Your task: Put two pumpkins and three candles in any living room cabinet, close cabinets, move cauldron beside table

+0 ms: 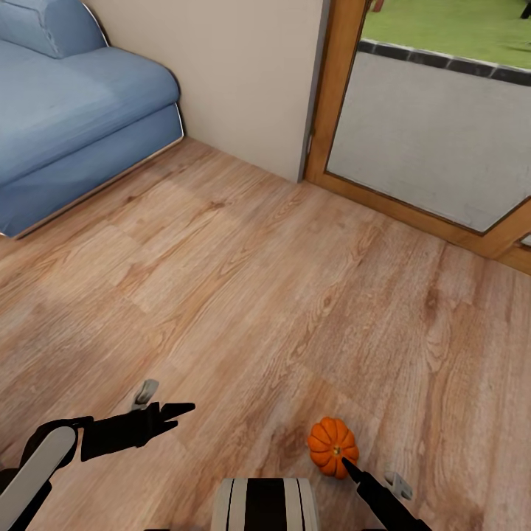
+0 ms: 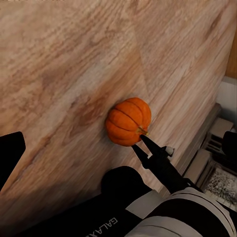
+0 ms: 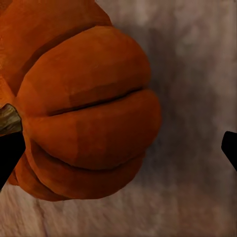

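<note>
One bright orange pumpkin point(image 1: 333, 445) lies on the wooden floor, close in front of me on the right. My right gripper point(image 1: 372, 472) is open right at it, one dark fingertip touching its near side by the stem. In the right wrist view the pumpkin point(image 3: 84, 108) looms large and off to one side between the spread fingers point(image 3: 7, 160). The left wrist view looks across at the pumpkin point(image 2: 128, 121) with the right arm's fingers point(image 2: 148, 148) against it. My left gripper point(image 1: 166, 400) hovers open over bare floor at the lower left, holding nothing.
A blue sofa point(image 1: 66, 110) stands at the far left against a beige wall point(image 1: 236, 74). A wood-framed glass door point(image 1: 420, 140) fills the far right, with paving and grass beyond. Wooden floor point(image 1: 258, 280) stretches between them. My trunk point(image 1: 265, 505) sits at the bottom edge.
</note>
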{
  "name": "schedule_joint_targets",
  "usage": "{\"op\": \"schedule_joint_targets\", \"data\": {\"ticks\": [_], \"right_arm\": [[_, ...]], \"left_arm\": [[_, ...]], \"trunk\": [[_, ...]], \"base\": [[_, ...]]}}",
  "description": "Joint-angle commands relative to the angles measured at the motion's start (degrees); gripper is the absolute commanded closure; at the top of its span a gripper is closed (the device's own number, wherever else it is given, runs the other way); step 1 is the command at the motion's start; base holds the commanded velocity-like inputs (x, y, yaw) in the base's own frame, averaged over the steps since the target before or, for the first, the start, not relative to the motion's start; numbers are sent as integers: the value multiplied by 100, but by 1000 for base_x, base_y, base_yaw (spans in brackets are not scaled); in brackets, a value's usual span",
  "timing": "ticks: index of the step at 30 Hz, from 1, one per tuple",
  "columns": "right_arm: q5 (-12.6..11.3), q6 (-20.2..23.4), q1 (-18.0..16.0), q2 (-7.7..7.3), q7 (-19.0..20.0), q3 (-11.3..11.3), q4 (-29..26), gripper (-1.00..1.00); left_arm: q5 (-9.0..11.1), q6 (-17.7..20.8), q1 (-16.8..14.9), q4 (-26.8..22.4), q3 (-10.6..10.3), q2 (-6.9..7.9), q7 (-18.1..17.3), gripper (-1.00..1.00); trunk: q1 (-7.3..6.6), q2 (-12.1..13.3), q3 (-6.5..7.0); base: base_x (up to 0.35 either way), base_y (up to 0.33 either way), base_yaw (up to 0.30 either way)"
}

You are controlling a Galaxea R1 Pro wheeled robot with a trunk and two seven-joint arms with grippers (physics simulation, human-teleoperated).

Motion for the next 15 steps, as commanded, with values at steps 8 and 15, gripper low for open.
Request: {"op": "schedule_joint_targets", "data": {"ticks": [8, 15], "right_arm": [[-34, -38, -3, -3, 9, 48, 6, -100], [-34, -38, -3, -3, 9, 48, 6, -100]], "left_arm": [[-44, 7, -4, 7, -3, -2, -53, -100], [-44, 7, -4, 7, -3, -5, -50, -100]], "trunk": [[-1, -1, -3], [-1, -1, -3]], "base": [[-2, 7, 0], [-7, 18, 0]]}}
